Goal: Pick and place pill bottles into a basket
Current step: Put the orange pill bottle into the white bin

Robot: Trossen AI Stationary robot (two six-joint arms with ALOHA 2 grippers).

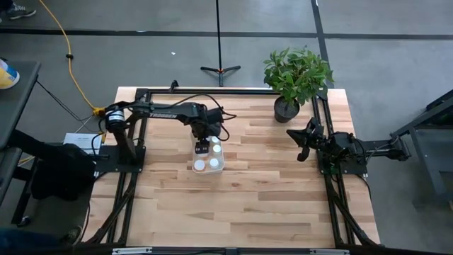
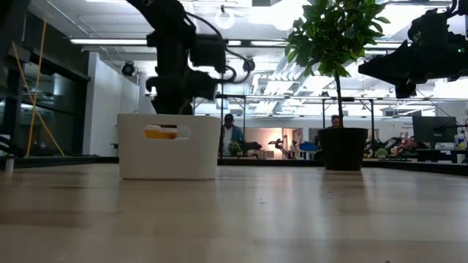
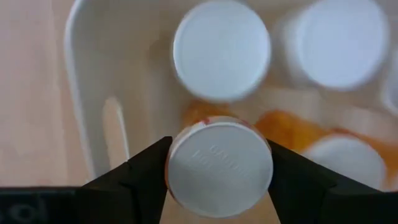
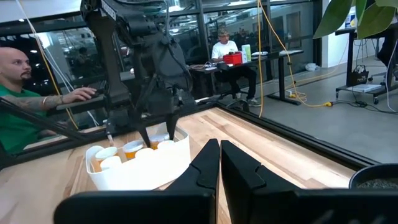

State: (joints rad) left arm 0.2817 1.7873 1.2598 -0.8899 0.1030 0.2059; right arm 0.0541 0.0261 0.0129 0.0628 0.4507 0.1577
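Observation:
The white basket [image 1: 210, 163] stands left of the table's middle; it also shows in the low view [image 2: 168, 146] and the right wrist view [image 4: 137, 167]. Several pill bottles with white caps and orange bodies [image 3: 222, 50] [image 3: 336, 40] [image 3: 348, 158] are inside it. My left gripper [image 1: 204, 147] hangs over the basket's far part, shut on one more pill bottle [image 3: 219, 162]. My right gripper [image 1: 306, 142] waits shut and empty near the table's right edge, beside the plant pot; its fingers [image 4: 211, 165] point toward the basket. My left gripper pinches the pill bottle's round white cap [image 3: 180, 165] between its two fingers [image 3: 146, 171], one on each side. The fingers come from above, pointing down. The bottle is upright inside the basket's outline, above the other bottles; whether its bottom rests on anything is hidden.
A dark pot with a green plant [image 1: 287, 108] stands at the table's far right corner, also in the low view [image 2: 342, 148]. Bare wood lies in front of the basket [image 1: 248, 205]. People sit at desks beyond the table [image 4: 230, 53].

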